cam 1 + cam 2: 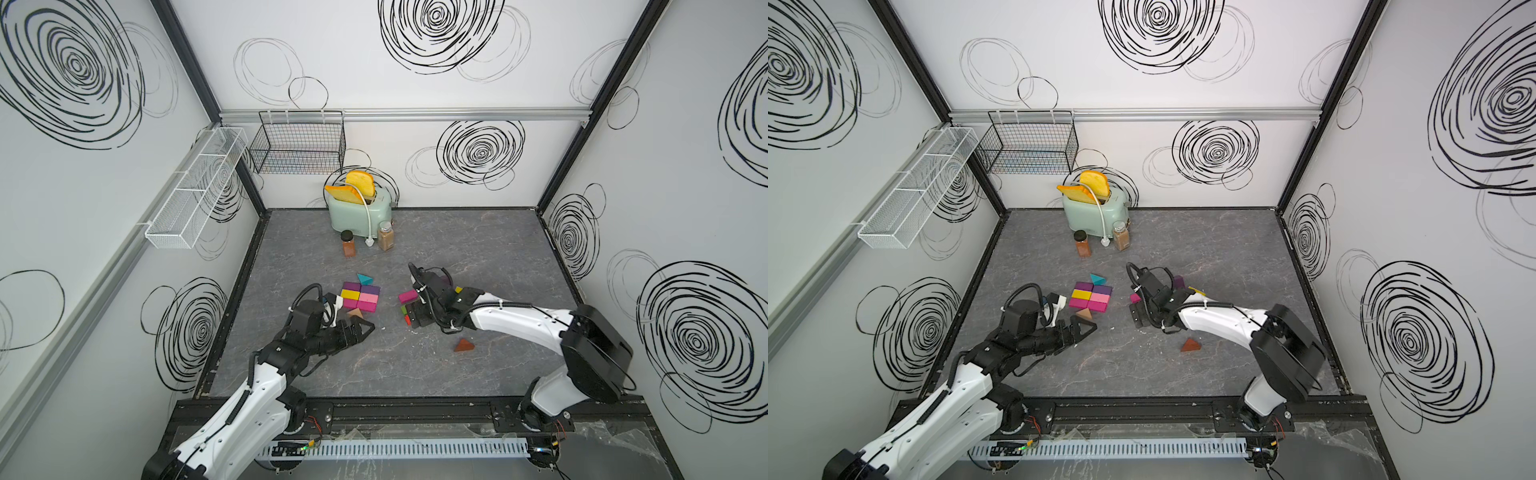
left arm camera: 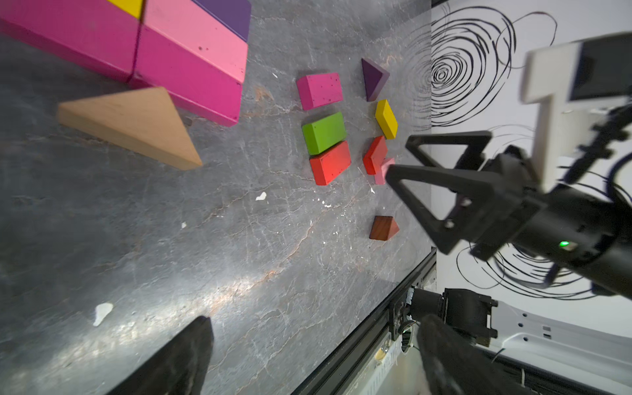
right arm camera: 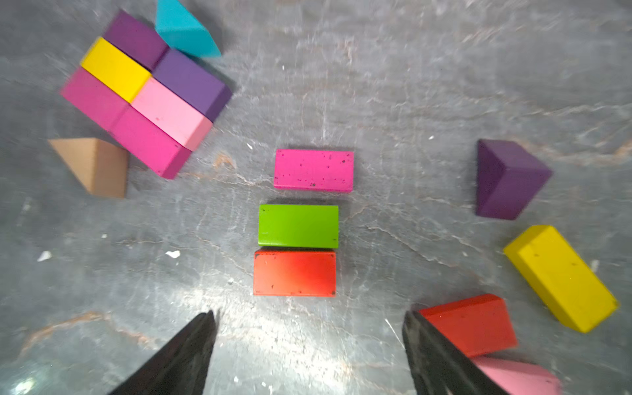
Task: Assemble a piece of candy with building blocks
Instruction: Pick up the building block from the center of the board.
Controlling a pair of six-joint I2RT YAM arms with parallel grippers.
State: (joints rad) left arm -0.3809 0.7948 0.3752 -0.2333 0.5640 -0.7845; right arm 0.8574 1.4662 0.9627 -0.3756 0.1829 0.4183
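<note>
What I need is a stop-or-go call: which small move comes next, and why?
Probably lift the open, empty left gripper away from the tan wooden triangle. The six-brick wooden body already has that triangle pointing at its magenta end and the teal wooden triangle at its purple end; the right gripper is open.

Fig.: From my remote station I find the cluster of six painted wooden bricks (image 1: 360, 297) left of centre on the grey marbled table (image 1: 478, 249). The teal wooden triangle (image 1: 365, 278) lies at the cluster's far side and the tan wooden triangle (image 1: 355, 312) at its near side. To the right, from far to near, lie the loose magenta wooden brick (image 1: 407, 296), the green wooden brick (image 3: 298, 225) and the red wooden brick (image 3: 294, 272) touching it. The brown wooden triangle (image 1: 464, 345) lies nearer, further right.
</note>
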